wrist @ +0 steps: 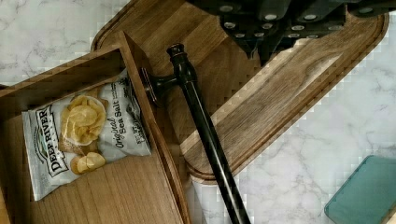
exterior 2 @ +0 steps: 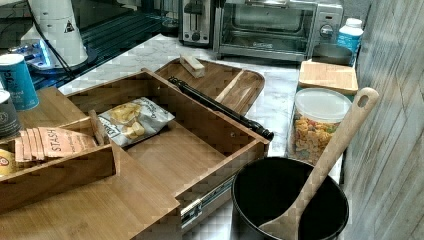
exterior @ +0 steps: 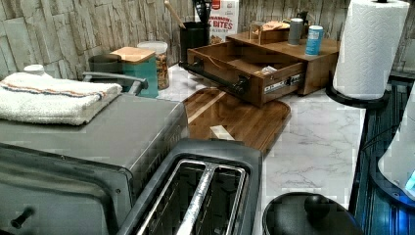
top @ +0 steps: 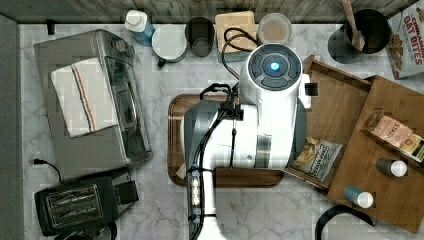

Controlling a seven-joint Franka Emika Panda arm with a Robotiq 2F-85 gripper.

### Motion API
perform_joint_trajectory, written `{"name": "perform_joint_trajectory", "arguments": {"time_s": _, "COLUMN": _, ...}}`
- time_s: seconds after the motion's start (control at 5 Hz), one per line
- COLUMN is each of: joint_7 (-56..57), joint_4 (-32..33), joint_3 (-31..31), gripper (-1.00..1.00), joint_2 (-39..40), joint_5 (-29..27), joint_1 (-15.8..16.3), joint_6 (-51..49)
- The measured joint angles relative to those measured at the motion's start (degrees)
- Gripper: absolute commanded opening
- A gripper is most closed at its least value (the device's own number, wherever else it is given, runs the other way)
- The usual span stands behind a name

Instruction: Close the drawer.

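Your arm (top: 260, 120) is glossy white with grey joint sections, capped by a dark round disc with a glowing blue centre. Black cables, tied in places, run along its side. The tool (wrist: 275, 23) looks dark, studded with what may be small silver screws.

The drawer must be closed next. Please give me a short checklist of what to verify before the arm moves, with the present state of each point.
1. The drawer is open and needs pushing: ok.
2. The chip bag lies flat inside, below the walls: ok.
3. The black handle bar is free, with nothing resting on it: ok.
4. The rounded tray sits on the counter under the drawer front, out of the closing path: ok.
5. The gripper is above the tray, beside the handle: ok.
6. Finger opening: cannot tell.
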State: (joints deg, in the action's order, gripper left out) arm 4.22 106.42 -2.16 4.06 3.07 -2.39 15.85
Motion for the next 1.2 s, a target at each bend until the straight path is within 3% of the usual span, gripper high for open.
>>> {"name": "perform_joint_trajectory", "arguments": {"time_s": 0.6, "joint_7": 0.1, "joint_4": 1.9, "joint_3": -0.1, "gripper": -1.0, "joint_2": 0.7, "joint_5": 2.1, "joint_1": -0.1, "joint_6": 4.1}}
{"name": "perform_joint_trajectory", "arguments": {"time_s": 1.2, "joint_7": 2.9, "joint_4": 0.6, "joint_3": -0.3, "gripper": -1.0, "joint_2": 9.4, "joint_5": 3.6, "joint_1": -0.2, "joint_6": 6.5}}
